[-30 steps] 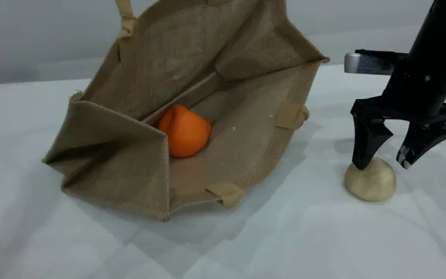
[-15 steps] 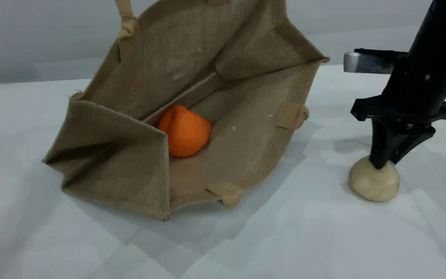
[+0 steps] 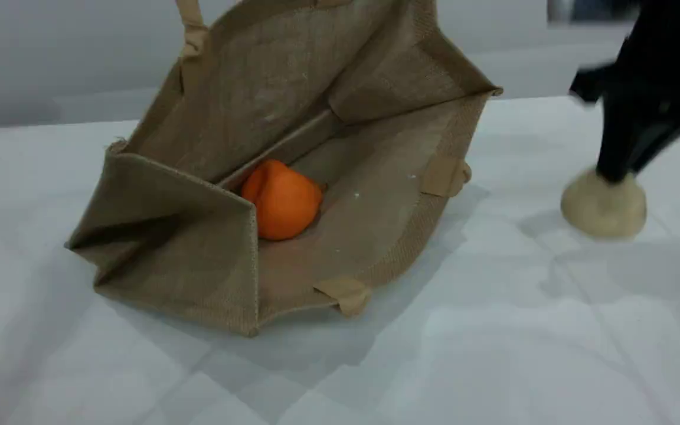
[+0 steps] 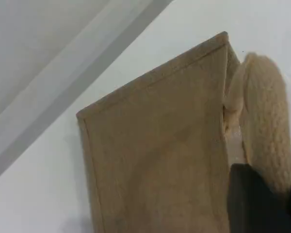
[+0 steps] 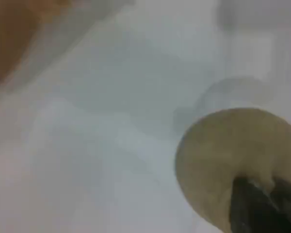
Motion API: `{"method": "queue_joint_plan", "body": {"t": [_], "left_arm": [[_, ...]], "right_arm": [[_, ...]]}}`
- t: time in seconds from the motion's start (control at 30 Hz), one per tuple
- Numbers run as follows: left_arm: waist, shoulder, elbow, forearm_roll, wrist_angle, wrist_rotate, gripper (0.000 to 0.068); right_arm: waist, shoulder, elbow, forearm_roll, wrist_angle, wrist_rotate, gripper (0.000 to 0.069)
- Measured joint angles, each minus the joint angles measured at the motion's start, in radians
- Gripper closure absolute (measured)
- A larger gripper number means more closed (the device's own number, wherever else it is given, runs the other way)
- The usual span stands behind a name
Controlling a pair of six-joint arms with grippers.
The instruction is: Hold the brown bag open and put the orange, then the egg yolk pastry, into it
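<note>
Nearest the camera, bare white worktop [image 3: 375, 366] is seen. Behind it the bag [image 3: 198, 260] is laid on its side, its mouth turned toward the camera, the lower wall flat on the worktop and the upper wall raised. The orange [image 3: 281, 199] is lodged inside on the lower wall, against the fold at the bag's bottom.

To the right, well apart from the bag, the pastry [image 3: 604, 208] is held clear of the worktop, its shadow cast on the surface below. It is pinched at its top by the right tool [image 3: 613, 175], whose dark fingers are drawn together on it; the tool is blurred in the scene view.

At the far top edge a handle [image 3: 191, 26] is drawn upward out of the scene view. In the left wrist view the bag is gripped by a beige rope-like handle in the clenched left tool [image 4: 259, 201], the hemmed wall seen just beside it.
</note>
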Motion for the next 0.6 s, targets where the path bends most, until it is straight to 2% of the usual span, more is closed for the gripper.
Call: {"method": "queue_joint_plan", "body": {"t": [0.13, 0.33, 0.6], "left_arm": [[0.000, 0.000, 0.000, 0.000, 0.000, -0.001, 0.0594], [0.000, 0.000, 0.000, 0.001, 0.000, 0.000, 0.0594], [0.000, 0.000, 0.000, 0.001, 0.000, 0.000, 0.0594]], "right_arm": [[0.000, -0.115, 0.015, 0.010, 0.005, -0.001, 0.0670], [0.021, -0.289, 0.112, 0.098, -0.091, -0.075, 0.0675], [0.197, -0.383, 0.277, 0.267, -0.320, -0.327, 0.0678]]}}
